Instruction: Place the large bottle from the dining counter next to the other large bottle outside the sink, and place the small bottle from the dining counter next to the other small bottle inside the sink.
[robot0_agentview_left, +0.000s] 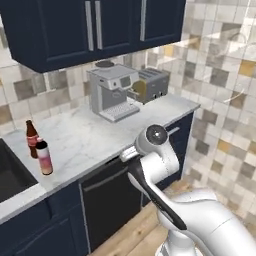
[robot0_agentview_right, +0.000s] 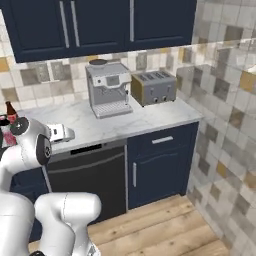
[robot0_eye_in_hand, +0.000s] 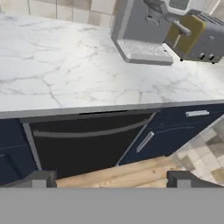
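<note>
Two bottles, a dark brown one (robot0_agentview_left: 31, 137) and a pink-labelled one (robot0_agentview_left: 44, 157), are standing close together on the marble surface (robot0_agentview_left: 90, 140) just beside the sink (robot0_agentview_left: 12, 177). The gripper (robot0_eye_in_hand: 111, 180) is being held fully open and empty, aimed over the surface edge at the dishwasher front (robot0_eye_in_hand: 83, 140). As judged, no dining-counter bottle is yet being approached, so the base should be turned toward that counter before any reach, the jaws being kept wide.

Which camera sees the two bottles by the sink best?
The left base view: the brown bottle and the pink bottle stand in full on the counter. In the right base view the arm hides part of both.
</note>
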